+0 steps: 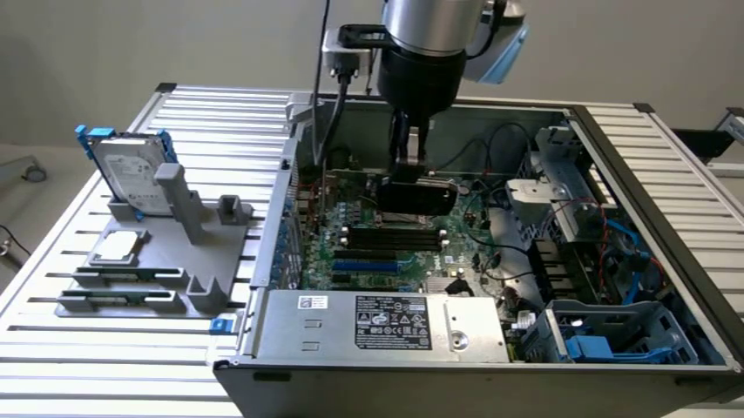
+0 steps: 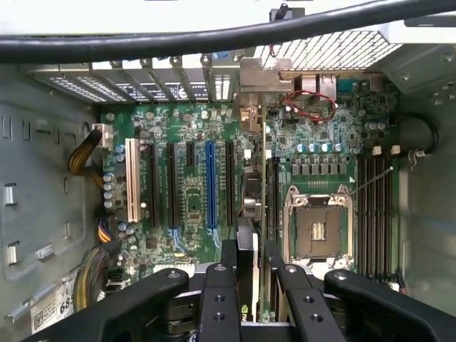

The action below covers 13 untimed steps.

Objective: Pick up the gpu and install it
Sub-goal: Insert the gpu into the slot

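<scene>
1. The gpu [image 1: 419, 198] is hanging inside the open computer case [image 1: 651, 252]. Its glossy black cover is facing six o'clock in the exterior view, low over the motherboard [image 1: 372, 239]. Whether it is touching a slot I cannot tell.
2. The pincer [image 1: 407, 171] is gripping the gpu by its upper edge, its jaws narrowed onto the card. The arm [image 1: 430, 43] is coming down from twelve o'clock.
3. In the wrist view the gpu is showing edge-on between the black fingers [image 2: 229, 263]. It is sitting between a blue slot [image 2: 211, 185] and the bare processor socket [image 2: 317, 228].
4. Black slots and a white slot [image 2: 132, 178] are lying beyond the blue one. The memory slots [image 2: 374, 214] are lying on the socket's far side, and a red wire loop [image 2: 308, 103] is curling near the case's back wall. A thick black cable [image 2: 214, 35] is crossing over the case rim.
5. In the exterior view, loose black cables [image 1: 511, 252] are trailing at three o'clock of the gpu. The power supply [image 1: 384, 322] is closing off the six o'clock side.
6. At nine o'clock, outside the case, a grey holder [image 1: 192, 244] is resting on the slatted worktop [image 1: 70, 348]. It is carrying an upright hard drive [image 1: 125, 170] in a blue frame and a flat silver processor chip [image 1: 120, 246].
7. The power supply's black label [image 1: 393, 320] is carrying white print that I cannot read. A white sticker [image 2: 51, 310] on the case floor is showing the figures 68.
</scene>
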{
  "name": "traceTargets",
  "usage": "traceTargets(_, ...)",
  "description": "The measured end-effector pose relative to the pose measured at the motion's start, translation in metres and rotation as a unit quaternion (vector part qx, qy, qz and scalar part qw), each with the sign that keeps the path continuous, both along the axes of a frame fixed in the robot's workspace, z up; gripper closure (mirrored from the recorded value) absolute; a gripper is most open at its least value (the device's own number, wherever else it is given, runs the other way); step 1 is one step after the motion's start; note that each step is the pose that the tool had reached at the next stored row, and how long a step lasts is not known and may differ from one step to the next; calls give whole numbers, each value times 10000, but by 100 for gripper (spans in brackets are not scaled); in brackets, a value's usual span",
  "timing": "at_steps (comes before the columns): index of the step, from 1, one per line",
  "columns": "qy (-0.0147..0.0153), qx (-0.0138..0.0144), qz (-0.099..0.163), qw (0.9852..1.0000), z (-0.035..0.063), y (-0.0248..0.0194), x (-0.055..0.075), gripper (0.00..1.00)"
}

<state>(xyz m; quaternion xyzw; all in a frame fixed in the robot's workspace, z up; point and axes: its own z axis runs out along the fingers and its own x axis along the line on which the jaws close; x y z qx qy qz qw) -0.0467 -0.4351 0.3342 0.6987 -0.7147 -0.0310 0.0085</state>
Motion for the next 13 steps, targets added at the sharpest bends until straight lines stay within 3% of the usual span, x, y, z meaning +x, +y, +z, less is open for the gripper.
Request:
traceTargets(5, -18, 42, 146, 9999, -58, -47, -16, 74)
traceTargets(9, -52, 114, 229, 9997, -98, -84, -41, 74)
traceTargets(13, -73, 120, 252, 9996, -117, -145, -106, 74)
